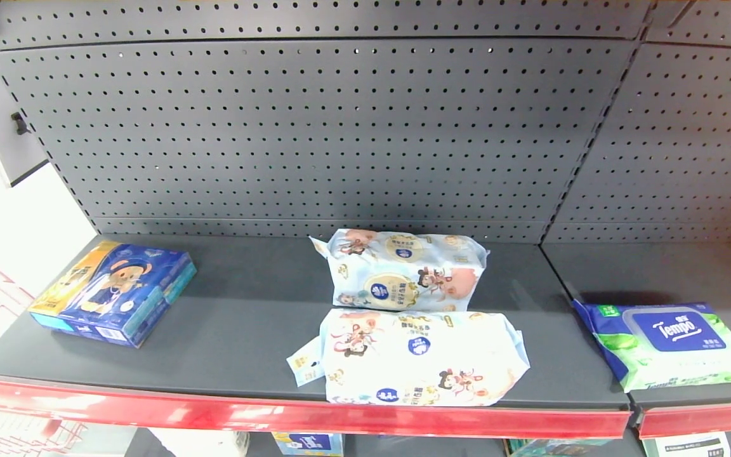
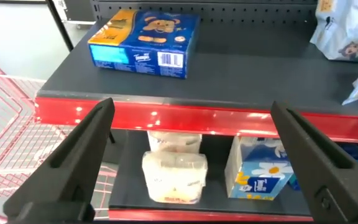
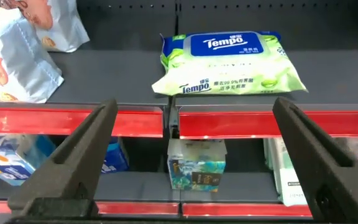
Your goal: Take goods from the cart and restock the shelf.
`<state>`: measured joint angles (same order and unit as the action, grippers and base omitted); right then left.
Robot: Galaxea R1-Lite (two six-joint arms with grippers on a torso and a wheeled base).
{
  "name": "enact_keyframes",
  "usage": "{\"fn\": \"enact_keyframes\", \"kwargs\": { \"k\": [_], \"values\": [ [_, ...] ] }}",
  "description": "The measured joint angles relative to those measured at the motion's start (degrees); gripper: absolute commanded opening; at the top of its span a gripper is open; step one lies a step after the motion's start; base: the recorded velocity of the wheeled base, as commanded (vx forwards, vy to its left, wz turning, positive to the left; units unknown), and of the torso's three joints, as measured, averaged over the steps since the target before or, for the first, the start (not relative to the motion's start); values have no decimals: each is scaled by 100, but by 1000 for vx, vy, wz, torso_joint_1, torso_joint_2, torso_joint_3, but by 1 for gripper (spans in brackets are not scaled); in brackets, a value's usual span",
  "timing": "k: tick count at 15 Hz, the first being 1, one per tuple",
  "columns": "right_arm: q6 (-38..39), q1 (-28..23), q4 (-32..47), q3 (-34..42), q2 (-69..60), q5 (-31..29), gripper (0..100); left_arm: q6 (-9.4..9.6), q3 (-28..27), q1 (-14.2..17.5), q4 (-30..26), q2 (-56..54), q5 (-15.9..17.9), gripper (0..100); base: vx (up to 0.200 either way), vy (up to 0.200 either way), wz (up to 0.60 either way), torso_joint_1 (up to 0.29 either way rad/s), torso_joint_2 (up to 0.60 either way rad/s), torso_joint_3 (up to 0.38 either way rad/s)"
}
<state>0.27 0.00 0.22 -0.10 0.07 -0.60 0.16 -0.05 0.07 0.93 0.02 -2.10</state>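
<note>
Shelf (image 1: 245,324): blue tissue box (image 1: 115,291) at left end, two cartoon-print tissue packs (image 1: 422,358) at middle, green wipes pack (image 1: 670,346) on right bay. Left gripper (image 2: 191,107) and right gripper (image 3: 196,104) before shelf's red front edge, both spread wide, empty. Red cart (image 2: 5,124) beside shelf's left end.

Left tool (image 2: 192,106): two matte black fingers (image 2: 73,165), each a long wedge, broad at the near base and narrowing to a blunt far tip.
Right tool (image 3: 196,102): same build, with black wedge fingers (image 3: 319,165) that have flat inner faces and hard, angular edges.
Finish: dull, even black, with a faint sheen along the upper edges.
</note>
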Motion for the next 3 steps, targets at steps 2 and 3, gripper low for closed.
{"fn": "enact_keyframes", "kwargs": {
  "k": [2, 3],
  "values": [
    [0, 0, 0, 0, -2, 0, 100, 30, 0, 0, 0, 0, 65, 100, 0, 0, 0, 0, 0, 0],
    [2, 0, 0, 0, -2, 0, 100, 33, 0, 0, 0, 0, 71, 100, 0, 0, 0, 0, 0, 0]
  ]
}}
